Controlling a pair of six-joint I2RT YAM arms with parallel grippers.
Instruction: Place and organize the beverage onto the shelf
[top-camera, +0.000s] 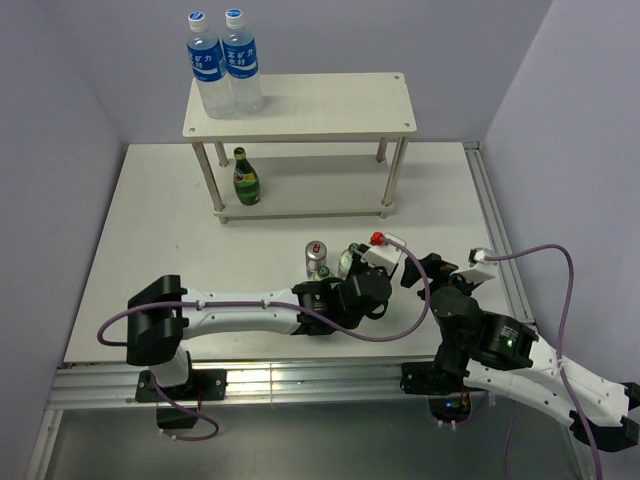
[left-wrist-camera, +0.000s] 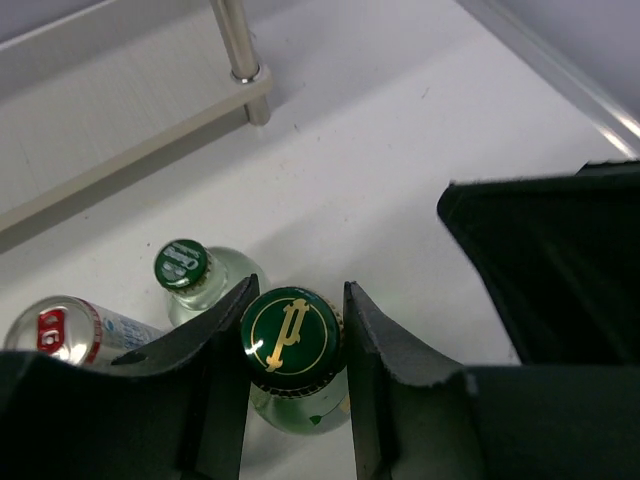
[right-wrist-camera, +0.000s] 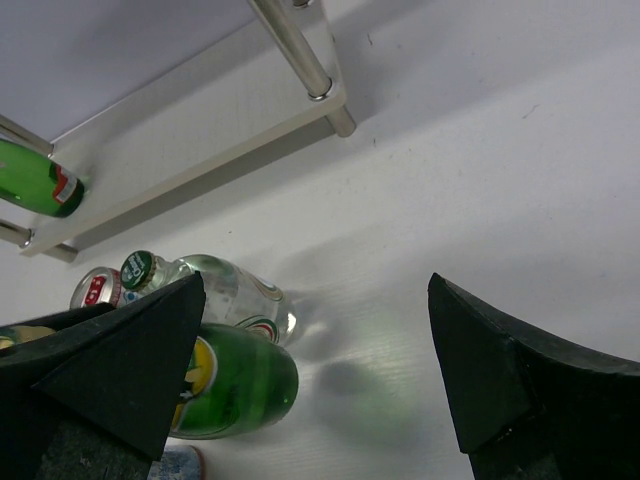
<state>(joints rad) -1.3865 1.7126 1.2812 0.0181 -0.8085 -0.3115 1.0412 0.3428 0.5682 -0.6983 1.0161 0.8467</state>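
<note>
Green glass bottle (left-wrist-camera: 300, 408), gold-emblem cap (left-wrist-camera: 292, 336), in left pincer (left-wrist-camera: 298, 292)

Two water bottles (top-camera: 212, 70) atop shelf (top-camera: 330, 105), green bottle (top-camera: 245, 178) on lower tier, can (top-camera: 316, 259) on table (top-camera: 150, 230)

Three cameras, all turned toward the shelf (top-camera: 320, 105).

The top camera hangs high, across the table (top-camera: 140, 250) from the shelf, and looks down on the whole of it. The left wrist camera sits close above a dark green bottle (left-wrist-camera: 291, 335) in front of the shelf, facing the shelf's front right leg (left-wrist-camera: 238, 45). The right wrist camera views the same leg and bottle from lower and farther off. All three share the can (left-wrist-camera: 55, 335) before the shelf.
</note>
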